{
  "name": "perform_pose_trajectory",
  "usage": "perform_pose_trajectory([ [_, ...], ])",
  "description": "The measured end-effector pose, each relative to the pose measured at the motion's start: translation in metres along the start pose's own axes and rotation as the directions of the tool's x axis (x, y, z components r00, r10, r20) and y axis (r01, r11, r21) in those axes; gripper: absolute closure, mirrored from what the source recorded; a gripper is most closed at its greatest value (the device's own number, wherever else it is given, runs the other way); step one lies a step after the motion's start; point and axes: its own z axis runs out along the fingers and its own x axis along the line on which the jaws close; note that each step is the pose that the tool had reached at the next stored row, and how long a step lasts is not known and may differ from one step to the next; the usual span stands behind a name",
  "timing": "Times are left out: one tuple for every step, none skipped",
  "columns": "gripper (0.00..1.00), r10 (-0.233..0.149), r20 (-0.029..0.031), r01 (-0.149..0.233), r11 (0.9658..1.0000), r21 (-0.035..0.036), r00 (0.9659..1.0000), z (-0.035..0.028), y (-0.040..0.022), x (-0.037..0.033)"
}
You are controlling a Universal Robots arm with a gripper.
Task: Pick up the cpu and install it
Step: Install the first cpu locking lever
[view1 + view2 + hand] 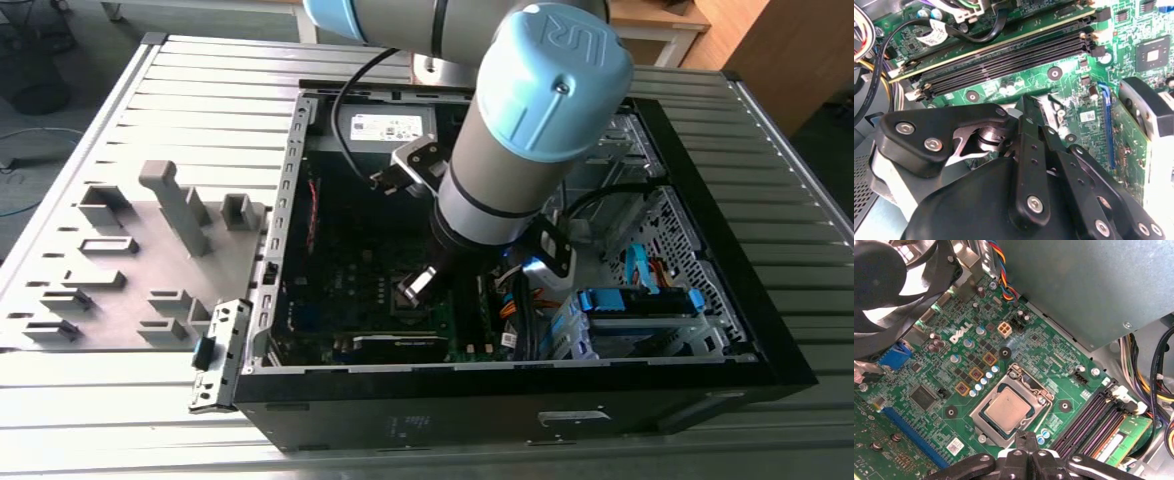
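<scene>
Jaws — pressed together; the gripper (pixel 1026 447) hung just beside the cpu (pixel 1007 411), holding nothing visible. The cpu lay flat in the socket (pixel 1010 407) on the motherboard (pixel 1019 347), metal top up — probably already seated. Square, so no long axis; edges lined up with the socket frame inside the computer case (pixel 694 375).
</scene>
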Motion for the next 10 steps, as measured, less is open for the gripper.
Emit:
perform_pose_trajectory([
  [0.89,0.000,-0.0003,0.000,1.0000,0.0003,1.0000,0.0003,-0.0001,0.0000],
  [0.89,0.000,-0.0007,0.000,1.0000,0.0009,1.0000,0.0008,-0.0001,0.0000],
  [0.89,0.000,-0.0016,0.000,1.0000,0.0019,1.0000,0.0012,-0.0002,-0.0001],
  [0.89,0.000,-0.0025,0.000,1.0000,0.0029,1.0000,0.0016,-0.0003,-0.0001],
  [0.89,0.000,-0.0032,0.000,1.0000,0.0038,1.0000,0.0021,-0.0004,0.0000],
  [0.89,0.001,-0.0041,-0.001,1.0000,0.0047,1.0000,0.0024,-0.0004,0.0000],
  [0.89,0.001,-0.0043,-0.001,1.0000,0.0049,1.0000,0.0024,-0.0004,0.0000],
  [0.89,0.001,-0.0044,-0.001,1.0000,0.0050,1.0000,0.0024,-0.0004,0.0000],
  [0.89,0.001,-0.0044,-0.001,1.0000,0.0050,1.0000,0.0025,-0.0004,0.0000],
  [0.89,0.001,-0.0042,-0.001,1.0000,0.0049,1.0000,0.0026,-0.0004,0.0000],
])
